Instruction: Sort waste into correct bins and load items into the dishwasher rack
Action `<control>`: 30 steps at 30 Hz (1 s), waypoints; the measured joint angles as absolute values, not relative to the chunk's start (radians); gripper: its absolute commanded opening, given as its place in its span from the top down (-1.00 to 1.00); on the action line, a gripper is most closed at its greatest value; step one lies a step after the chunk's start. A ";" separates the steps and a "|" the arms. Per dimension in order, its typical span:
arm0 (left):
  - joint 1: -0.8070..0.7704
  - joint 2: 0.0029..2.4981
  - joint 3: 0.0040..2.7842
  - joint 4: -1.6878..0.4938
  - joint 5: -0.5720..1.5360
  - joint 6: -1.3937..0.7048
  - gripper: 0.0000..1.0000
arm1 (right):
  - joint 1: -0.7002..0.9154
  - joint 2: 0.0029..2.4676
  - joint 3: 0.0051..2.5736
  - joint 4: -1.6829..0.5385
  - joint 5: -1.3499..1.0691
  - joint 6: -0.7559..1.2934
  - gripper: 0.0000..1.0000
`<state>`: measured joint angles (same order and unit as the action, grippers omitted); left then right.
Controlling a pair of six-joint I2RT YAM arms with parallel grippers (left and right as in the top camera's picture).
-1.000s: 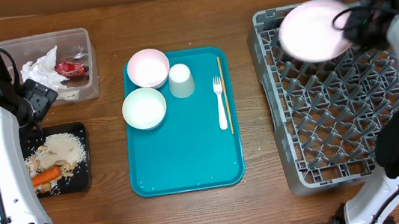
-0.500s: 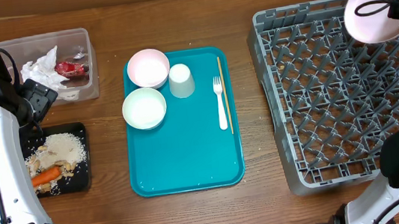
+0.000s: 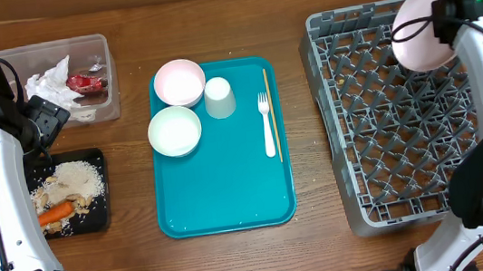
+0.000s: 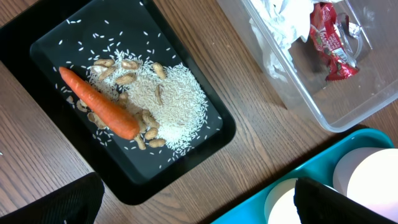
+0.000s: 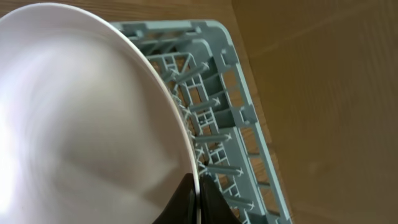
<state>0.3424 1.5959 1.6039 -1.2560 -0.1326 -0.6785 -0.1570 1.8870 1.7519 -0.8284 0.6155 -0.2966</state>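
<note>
My right gripper [image 5: 198, 198] is shut on the rim of the white round plate [image 3: 419, 28], holding it tilted on edge over the far right part of the grey dishwasher rack [image 3: 384, 183]; the plate [image 5: 81, 124] fills the left half of the right wrist view. My left gripper [image 4: 193, 202] is open and empty above the table between the black tray [image 3: 98, 220] and the teal tray [image 3: 230, 191]. The black tray holds the orange carrot [image 4: 99, 102], nut bits [image 4: 127, 79] and rice [image 4: 177, 106]. Two white bowls [image 3: 179, 81] [image 3: 174, 130], the pale cup [image 3: 219, 97], white fork [image 3: 267, 123] and wooden stick [image 3: 271, 114] lie on the teal tray.
The clear tub [image 3: 97, 111] at the far left holds crumpled white paper [image 3: 49, 84] and a red wrapper [image 3: 85, 82]. A few rice grains lie on the table beside the black tray. A brown wall runs along the back of the table.
The right arm swung the plate out toward the rack's far right corner, then back left over the rack, now tilted more on edge. The left arm has not moved.
</note>
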 measured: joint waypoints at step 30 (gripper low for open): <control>0.342 1.596 1.604 -1.256 -0.133 -0.678 -1.00 | 0.076 1.868 1.888 -1.057 0.411 -0.045 -1.00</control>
<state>0.3424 1.5959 1.6039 -1.2560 -0.1326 -0.6785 0.0757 1.8683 1.8877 -1.0573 0.4107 -0.0448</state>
